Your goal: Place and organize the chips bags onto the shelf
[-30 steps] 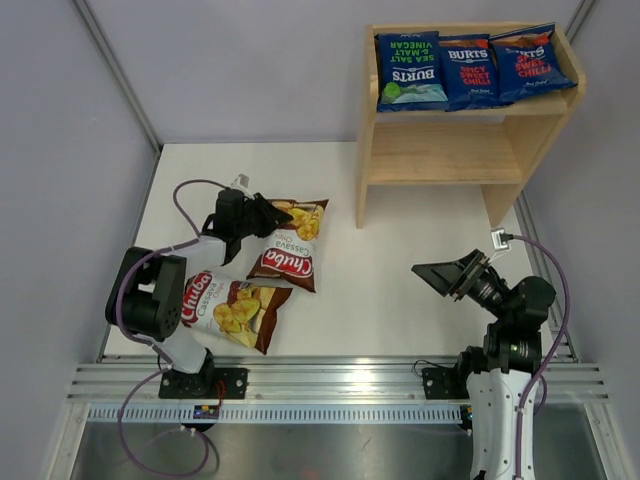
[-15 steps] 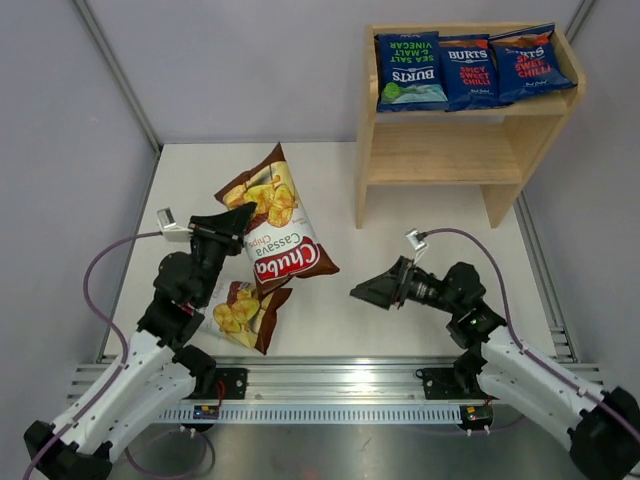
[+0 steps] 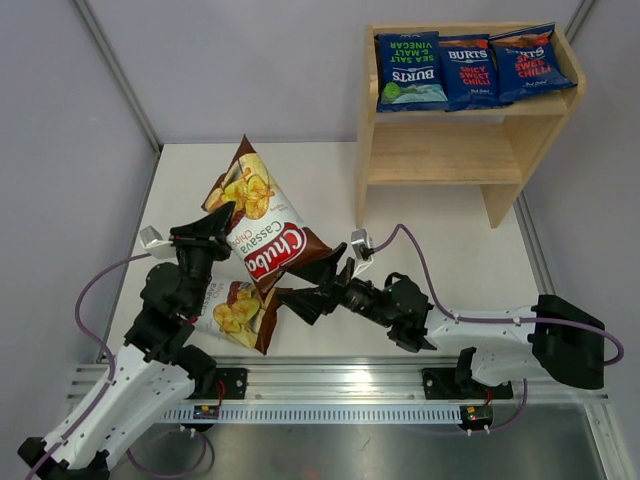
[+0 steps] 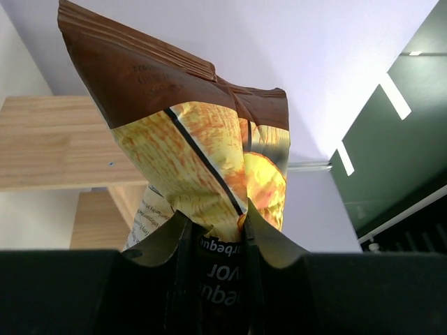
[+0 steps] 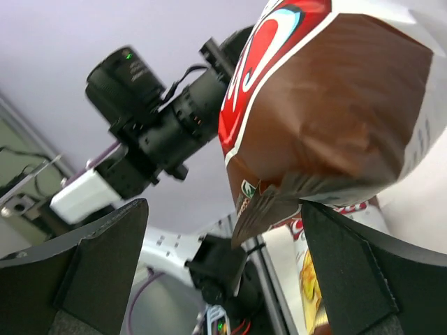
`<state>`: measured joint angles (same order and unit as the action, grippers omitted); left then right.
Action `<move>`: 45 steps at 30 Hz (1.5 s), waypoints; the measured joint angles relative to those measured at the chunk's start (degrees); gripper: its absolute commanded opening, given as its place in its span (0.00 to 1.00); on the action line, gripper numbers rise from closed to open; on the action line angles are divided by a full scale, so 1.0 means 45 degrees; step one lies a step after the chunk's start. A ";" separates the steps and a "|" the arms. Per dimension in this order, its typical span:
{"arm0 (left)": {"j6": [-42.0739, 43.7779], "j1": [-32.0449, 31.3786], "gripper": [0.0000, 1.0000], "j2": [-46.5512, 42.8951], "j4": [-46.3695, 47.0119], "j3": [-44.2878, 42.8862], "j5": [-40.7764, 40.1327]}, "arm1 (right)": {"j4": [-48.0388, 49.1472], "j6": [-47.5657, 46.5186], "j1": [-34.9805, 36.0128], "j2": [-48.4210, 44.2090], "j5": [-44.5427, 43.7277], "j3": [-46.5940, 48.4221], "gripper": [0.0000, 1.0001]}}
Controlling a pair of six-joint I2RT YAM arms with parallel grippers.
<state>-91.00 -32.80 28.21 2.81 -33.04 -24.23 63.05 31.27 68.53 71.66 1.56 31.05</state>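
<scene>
My left gripper is shut on one side edge of a brown-and-white Chuba chips bag and holds it tilted above the table. In the left wrist view the bag rises from between the closed jaws. My right gripper stands open at the bag's lower right corner. In the right wrist view the crimped corner of the bag hangs between the wide fingers, unclamped. A second Chuba bag lies flat under the left arm. Three blue Burts bags lie on the top tier of the wooden shelf.
The shelf's lower tier holds nothing. Grey walls close the table on the left, back and right. A metal rail runs along the near edge by the arm bases. The left arm's black joints show in the right wrist view.
The left gripper has lifted the Chuba bag off the table and tipped it up. The right arm has swung left across the table to the bag's lower corner, jaws open.
</scene>
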 measured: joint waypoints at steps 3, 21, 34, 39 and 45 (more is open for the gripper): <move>-0.0355 0.0019 0.00 -0.0291 0.0073 0.0000 -0.0359 | 0.0233 -0.0248 0.0223 0.0452 -0.1001 0.0495 0.99; -0.1617 -0.0063 0.00 -0.1010 0.0529 0.0393 -0.0374 | 0.0719 -0.0850 0.0418 0.1773 -0.3546 0.2040 0.99; -0.2030 -0.0078 0.07 -0.1399 0.1311 0.1462 0.0121 | -0.1059 -0.1229 -0.0257 0.1039 -0.2633 0.2142 0.42; -0.1632 -0.0078 0.56 -0.1428 0.1724 0.1705 0.0209 | -0.1598 -0.1360 -0.0544 0.0777 -0.2293 0.2137 0.28; -0.0855 -0.0175 0.99 -0.1438 0.1617 0.1700 0.0777 | -0.2181 -0.1452 -0.0651 -0.0301 -0.2040 0.1700 0.25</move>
<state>-94.85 -33.58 21.74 10.09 -25.39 -20.73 53.23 24.73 65.60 70.30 -7.62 38.70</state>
